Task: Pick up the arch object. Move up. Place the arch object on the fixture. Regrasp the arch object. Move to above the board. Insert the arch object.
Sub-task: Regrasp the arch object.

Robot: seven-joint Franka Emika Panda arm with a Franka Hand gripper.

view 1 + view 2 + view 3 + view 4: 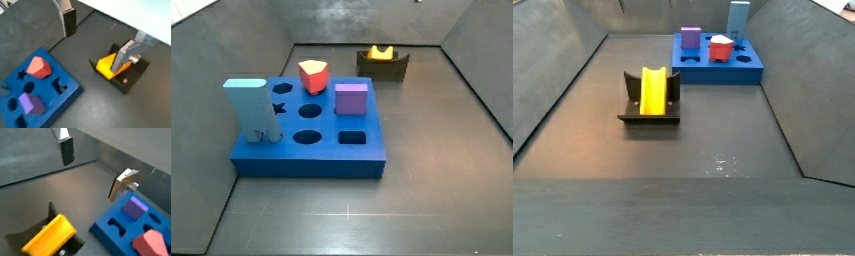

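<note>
In a wrist view the gripper, two flat silver plates with dark pads, hangs wide apart with nothing between the fingers. Below it and toward one finger, the arch object, an elongated yellow block with orange faces, lies in the fixture, a small dark holder with raised sides. Toward the opposite side, well below the tool, sits the board, a thick blue slab with shaped holes, carrying a red prism and a purple block.

The second wrist view shows the same empty spread: the arch object rests in the fixture apart from both pads, with the board off to the far side of the tool.

In a side view the arch object shows as a yellow tip in the fixture, behind the board and a tall light-blue block; the gripper itself is out of frame.

From the remaining side view the arch object lies lengthwise along the fixture, clear of the board.

The regrasp seems next. The risk, as I judge it, is descending off-centre or misaligned: a pad could strike a raised fixture wall, or grip the block skewed so its notched end will not meet the board's hole.
</note>
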